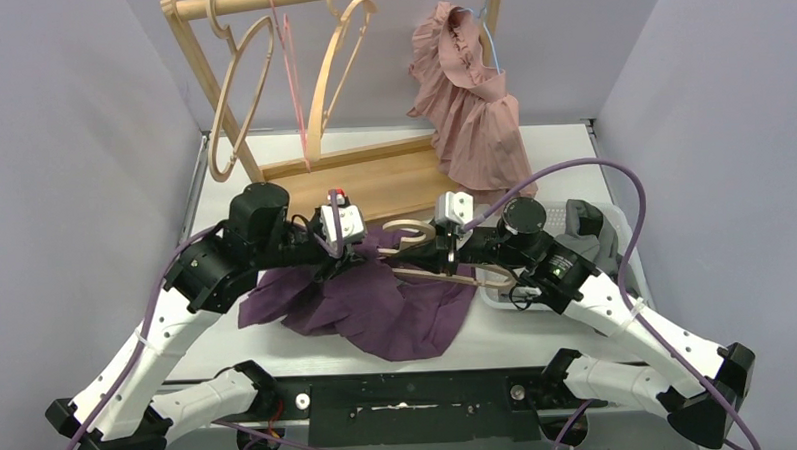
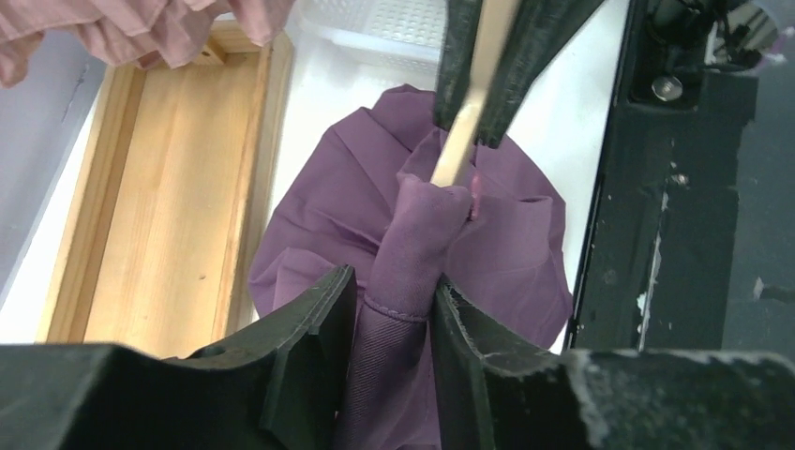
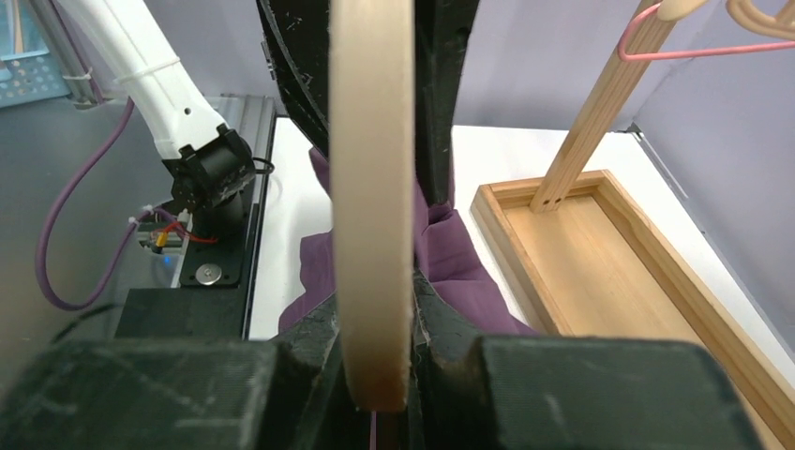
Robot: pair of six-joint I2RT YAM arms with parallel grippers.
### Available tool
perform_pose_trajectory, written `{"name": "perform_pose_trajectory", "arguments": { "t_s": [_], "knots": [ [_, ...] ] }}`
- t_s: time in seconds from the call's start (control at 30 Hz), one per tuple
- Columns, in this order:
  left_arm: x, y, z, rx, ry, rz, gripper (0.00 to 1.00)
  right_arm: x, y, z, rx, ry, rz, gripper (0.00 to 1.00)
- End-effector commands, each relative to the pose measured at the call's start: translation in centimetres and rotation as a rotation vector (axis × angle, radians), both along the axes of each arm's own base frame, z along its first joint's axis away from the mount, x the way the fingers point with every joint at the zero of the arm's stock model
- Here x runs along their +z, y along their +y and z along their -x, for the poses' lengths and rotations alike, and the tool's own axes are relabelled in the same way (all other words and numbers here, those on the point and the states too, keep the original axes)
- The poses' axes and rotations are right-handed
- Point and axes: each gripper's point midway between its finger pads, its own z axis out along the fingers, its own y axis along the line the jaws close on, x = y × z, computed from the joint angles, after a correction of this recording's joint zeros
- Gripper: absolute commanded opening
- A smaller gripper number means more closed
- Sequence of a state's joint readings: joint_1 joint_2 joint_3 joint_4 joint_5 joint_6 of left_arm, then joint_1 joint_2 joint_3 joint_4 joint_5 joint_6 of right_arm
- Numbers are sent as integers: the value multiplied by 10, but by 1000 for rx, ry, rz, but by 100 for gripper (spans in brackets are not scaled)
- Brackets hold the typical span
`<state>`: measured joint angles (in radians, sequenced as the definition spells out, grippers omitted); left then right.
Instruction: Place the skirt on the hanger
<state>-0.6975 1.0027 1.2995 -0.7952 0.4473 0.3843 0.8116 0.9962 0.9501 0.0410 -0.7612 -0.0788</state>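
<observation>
While left jaws pinch skirt (image 2: pixel 403 253) fold, right jaws clamp hanger (image 3: pixel 373 187), end touching it.

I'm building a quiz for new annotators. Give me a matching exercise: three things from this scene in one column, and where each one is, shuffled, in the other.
Things:
1. purple skirt
2. wooden hanger over the skirt
3. pink garment

Places:
A. hanging from the rack
B. heaped on the table, a fold pinched in the left gripper
C. clamped in the right gripper

Pairs: 1-B, 2-C, 3-A.
</observation>
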Motion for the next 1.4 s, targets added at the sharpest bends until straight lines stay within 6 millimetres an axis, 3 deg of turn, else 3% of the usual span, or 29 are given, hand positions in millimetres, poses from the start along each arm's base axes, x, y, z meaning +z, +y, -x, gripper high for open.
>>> {"name": "perform_pose_trajectory", "arguments": {
  "t_s": [0.0, 0.17, 0.27, 0.47, 0.5, 0.57, 0.63, 0.73, 0.77, 0.8, 0.9, 1.07, 1.23, 1.37],
  "knots": [
    [14, -4, 6, -92, -54, -2, 30, 62, -7, 21, 75, -159, -136, 0],
    [14, -13, 14, -157, -32, 29, 46, 63, -3, 20, 87, -157, -147, 0],
    [17, -18, 14, -181, -45, 55, 47, 65, -1, 20, 97, -163, -161, 0],
    [-1, -23, 19, -245, 15, 12, 29, 67, 0, 22, 111, -160, -171, 0],
    [-2, -24, 20, -254, 18, 11, 23, 65, 0, 21, 108, -154, -168, 0],
    [-4, -24, 22, -276, 14, 1, 0, 61, -1, 18, 89, -138, -161, 0],
    [-6, -22, 19, -263, 6, -12, 0, 59, -3, 13, 45, -106, -163, 8],
    [-4, -15, 7, -192, -62, -28, 0, 50, -11, 3, -50, -54, -145, 50],
    [2, -11, -1, -148, -114, -23, 0, 48, -15, -1, -92, -34, -141, 61],
    [8, -5, -7, -101, -165, -18, 0, 46, -20, -4, -130, -21, -136, 66],
    [33, 15, -29, 59, -327, 2, 0, 41, -40, -13, -265, 36, -127, 71],
    [89, 38, -43, 188, -517, 31, 0, 36, -77, -22, -478, 184, -180, 75],
    [138, 41, -38, 186, -623, 89, 0, 11, -107, -37, -715, 452, -253, 76],
    [160, 37, -29, 148, -656, 148, 0, -18, -107, -48, -806, 653, -308, 76]
  ]
}}
